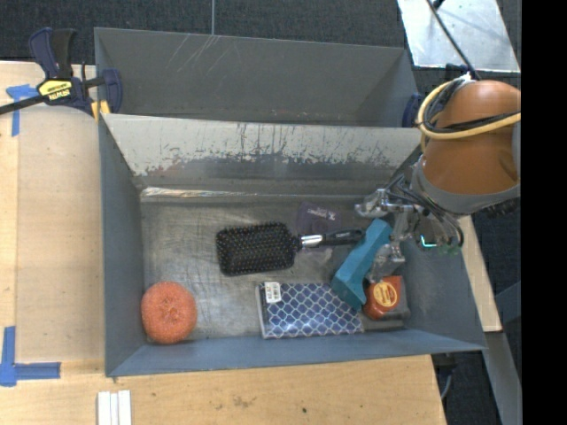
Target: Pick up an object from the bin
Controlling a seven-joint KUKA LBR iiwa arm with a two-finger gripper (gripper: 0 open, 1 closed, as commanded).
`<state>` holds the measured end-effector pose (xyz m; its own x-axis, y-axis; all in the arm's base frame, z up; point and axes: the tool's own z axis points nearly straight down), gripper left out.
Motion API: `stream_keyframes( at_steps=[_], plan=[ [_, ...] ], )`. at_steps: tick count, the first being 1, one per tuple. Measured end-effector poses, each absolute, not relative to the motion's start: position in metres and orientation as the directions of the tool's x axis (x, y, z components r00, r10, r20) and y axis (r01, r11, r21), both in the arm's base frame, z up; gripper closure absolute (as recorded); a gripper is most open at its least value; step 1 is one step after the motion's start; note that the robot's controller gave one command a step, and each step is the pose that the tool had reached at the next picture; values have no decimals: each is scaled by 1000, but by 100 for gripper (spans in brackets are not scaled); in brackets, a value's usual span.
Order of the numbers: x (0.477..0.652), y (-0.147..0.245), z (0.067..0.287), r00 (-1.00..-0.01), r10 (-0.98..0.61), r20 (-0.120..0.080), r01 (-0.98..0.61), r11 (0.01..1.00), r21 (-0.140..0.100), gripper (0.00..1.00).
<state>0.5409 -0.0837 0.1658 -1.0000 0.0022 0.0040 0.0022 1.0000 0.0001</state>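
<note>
the teal, block-shaped oblong piece [359, 271] is in the right part of the grey metal bin [120, 264], tilted, with its lower end toward the front wall and its upper end directly against the gripper [394, 235]. the gripper is just above and to the right of that upper end. whether the gripper is clamped on the piece or released cannot be told: the metal parts and the piece overlap there.

adjacent items:
- a small round orange-red container with a light yellow label [384, 297], touching the lower right side of the teal piece, near the front right corner.
- a flat rectangular pack with a blue-and-white lattice pattern [306, 310], just left of the lower end, along the front wall.
- a black paddle hairbrush with a black handle and a silver band [257, 249], in the middle of the floor, handle pointing toward the teal piece.
- a rough orange ball [168, 311], well apart, at the front left.

the orange dome-shaped wrist cover [469, 135] stands over the bin's right rim. the bin floor is dull grey; its back wall shows dark streaks. dark floor covering [266, 3] lies beyond the bin.
</note>
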Motion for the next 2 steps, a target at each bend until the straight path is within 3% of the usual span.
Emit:
stream_keyframes(
  at_steps=[1,2],
  plan=[
    [543,-83,170,-1000,0,-4,0,1000,-1,0],
    [546,-81,152,-980,-197,-6,-197,980,-3,0]
  ],
)
